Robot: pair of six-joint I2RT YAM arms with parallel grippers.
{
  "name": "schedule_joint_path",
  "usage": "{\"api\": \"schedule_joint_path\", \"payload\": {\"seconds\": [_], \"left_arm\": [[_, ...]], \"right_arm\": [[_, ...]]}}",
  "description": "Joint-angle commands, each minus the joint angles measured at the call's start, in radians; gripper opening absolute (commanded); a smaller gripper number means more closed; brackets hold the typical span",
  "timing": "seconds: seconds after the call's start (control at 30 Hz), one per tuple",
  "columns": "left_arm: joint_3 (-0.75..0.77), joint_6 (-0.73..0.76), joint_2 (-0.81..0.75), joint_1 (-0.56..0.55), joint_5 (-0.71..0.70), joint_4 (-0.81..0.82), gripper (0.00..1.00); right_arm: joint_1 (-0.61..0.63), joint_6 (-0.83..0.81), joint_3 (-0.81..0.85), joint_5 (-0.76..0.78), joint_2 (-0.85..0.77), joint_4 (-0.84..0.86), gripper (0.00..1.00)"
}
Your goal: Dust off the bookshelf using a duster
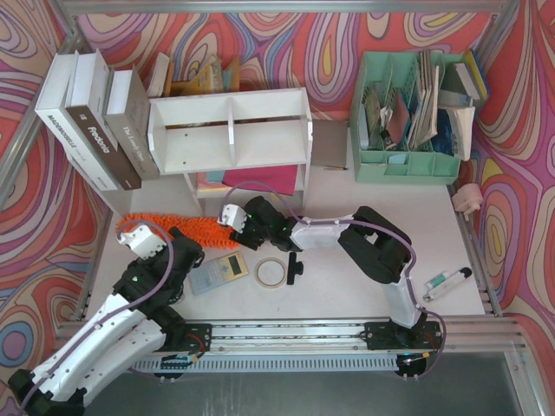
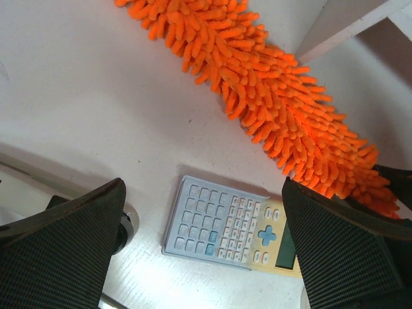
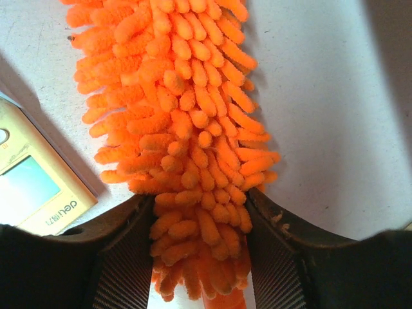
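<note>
The white bookshelf [image 1: 230, 130] stands on legs at the back, with a divider in the middle; one leg shows in the left wrist view [image 2: 341, 22]. The fluffy orange duster [image 1: 186, 228] lies on the table in front of it, also seen from both wrists [image 2: 277, 96] [image 3: 180, 109]. My right gripper [image 1: 231, 217] [image 3: 199, 212] is shut on the duster's fluffy end near the handle, with fibres pressed against both pads. My left gripper [image 1: 139, 236] [image 2: 203, 193] is open and empty, over a calculator [image 2: 228, 224], in front of the duster's middle.
The calculator [image 1: 218, 273], a tape roll [image 1: 270, 272] and a small black part [image 1: 296, 267] lie near the front. Big books [image 1: 87, 126] stand to the left of the shelf, a mint-green organizer [image 1: 406, 130] to its right. A pen-like item [image 1: 447, 282] lies at the front right.
</note>
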Motion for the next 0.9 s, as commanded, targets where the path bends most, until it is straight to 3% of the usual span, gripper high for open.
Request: {"api": "schedule_joint_path", "payload": {"seconds": [0.0, 0.33, 0.5, 0.77, 0.87], "left_arm": [[-0.007, -0.081, -0.012, 0.014, -0.043, -0.044, 0.98], [-0.019, -0.177, -0.049, 0.035, -0.072, -0.060, 0.98], [-0.027, -0.220, -0.036, 0.050, -0.065, -0.055, 0.98], [-0.018, -0.288, -0.002, 0.096, -0.053, -0.054, 0.98], [-0.021, -0.244, 0.024, 0.170, 0.035, 0.026, 0.98]], "right_arm": [[-0.004, -0.030, -0.010, 0.008, -0.023, 0.003, 0.47], [-0.004, -0.062, -0.009, 0.011, -0.070, -0.017, 0.21], [-0.002, -0.070, -0.009, 0.004, -0.093, -0.030, 0.00], [0.026, -0.078, -0.033, 0.027, -0.142, -0.020, 0.00], [0.043, -0.076, -0.069, 0.047, -0.176, -0.006, 0.00]]}}
